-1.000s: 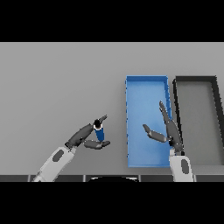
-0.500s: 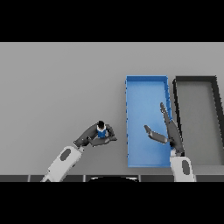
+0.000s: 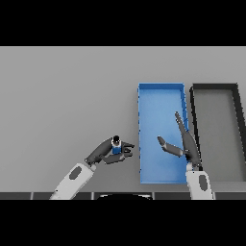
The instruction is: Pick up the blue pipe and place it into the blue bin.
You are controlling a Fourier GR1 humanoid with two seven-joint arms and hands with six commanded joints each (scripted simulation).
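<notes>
Left hand (image 3: 106, 153) curls around a short, upright blue pipe with grey cap (image 3: 116, 145), left of the rectangular blue bin (image 3: 161, 86). Likely light, rigid; mid-body grip suits. Right hand (image 3: 185, 144) open over bin.

Two bins are sitting side by side on the counter (image 3: 62, 96); the bin (image 3: 161, 101) is lying left of the tray (image 3: 214, 88); the pipe (image 3: 116, 145) is standing just left of the bin, in the left hand (image 3: 106, 152); the right hand (image 3: 185, 144) is hanging over the bin's right part.

Left hand (image 3: 106, 152) at lower centre has its fingers curled; right hand (image 3: 185, 145) at lower right spreads straight fingers
</notes>
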